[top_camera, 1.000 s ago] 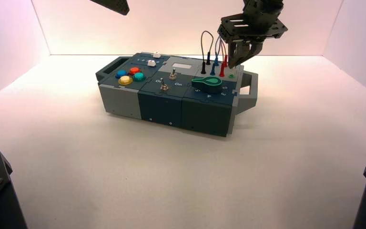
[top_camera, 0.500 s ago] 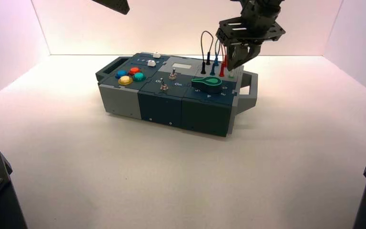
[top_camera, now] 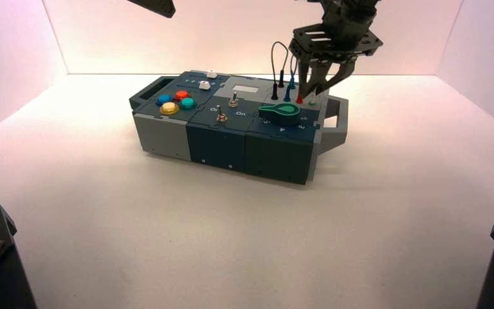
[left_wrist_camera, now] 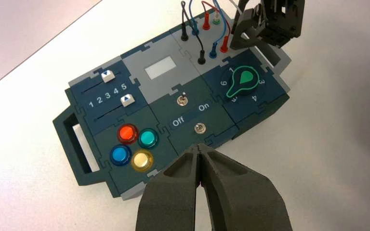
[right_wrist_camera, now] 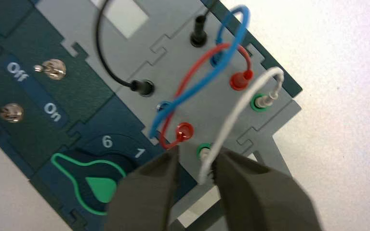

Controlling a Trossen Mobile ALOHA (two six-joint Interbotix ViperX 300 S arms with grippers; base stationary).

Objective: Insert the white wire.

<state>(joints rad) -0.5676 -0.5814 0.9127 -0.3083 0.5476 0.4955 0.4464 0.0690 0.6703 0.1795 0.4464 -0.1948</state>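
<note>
The right claw (right_wrist_camera: 195, 180) stands open over the near green-ringed socket (right_wrist_camera: 204, 148) at the right end of the box (top_camera: 282, 132). The white wire (right_wrist_camera: 235, 111) arches between the two green-ringed sockets, a plug at each; full seating cannot be confirmed. The spread jaws, apart around the near plug, presumably leave it free for release. The left claw (left_wrist_camera: 198, 147), closed, waits beyond the button side, presumably to leave the wires accessible.
</note>
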